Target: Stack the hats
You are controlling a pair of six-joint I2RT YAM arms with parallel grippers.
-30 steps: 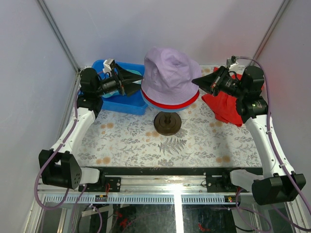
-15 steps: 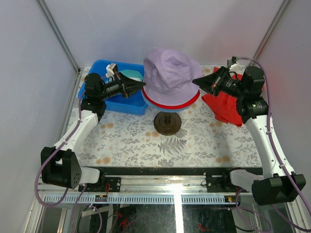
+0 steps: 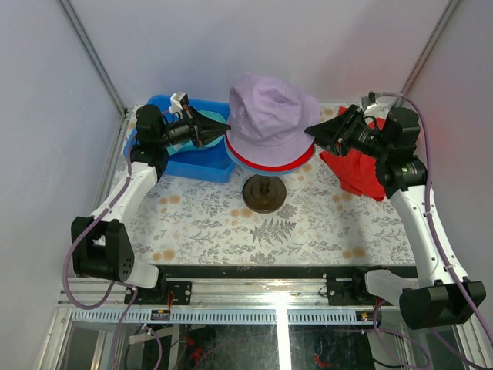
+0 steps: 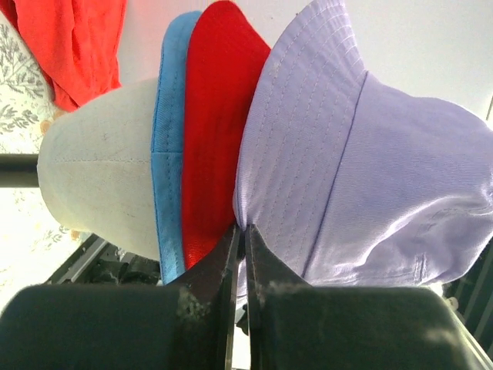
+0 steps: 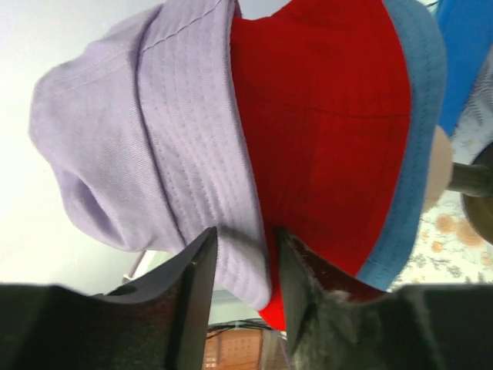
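Over the patterned counter [image 3: 200,223], top view first: the lilac hat [image 3: 269,116] sits highest on the pile. The red hat [image 3: 271,164] shows its brim beneath, above the round stand base [image 3: 264,193]. The left tool [image 3: 225,128] is at the pile's left brim and the right tool [image 3: 310,131] is at its right, just in front of a red cloth [image 3: 356,173].

Left wrist now: the tool is pinched tight on the lilac brim. Red hat and blue hat [image 4: 166,154] are layered over the mannequin head [image 4: 100,169].

Right wrist: the fingers [image 5: 196,293] are narrowly parted with the lilac brim's edge between them, and the red and blue brims lie alongside.
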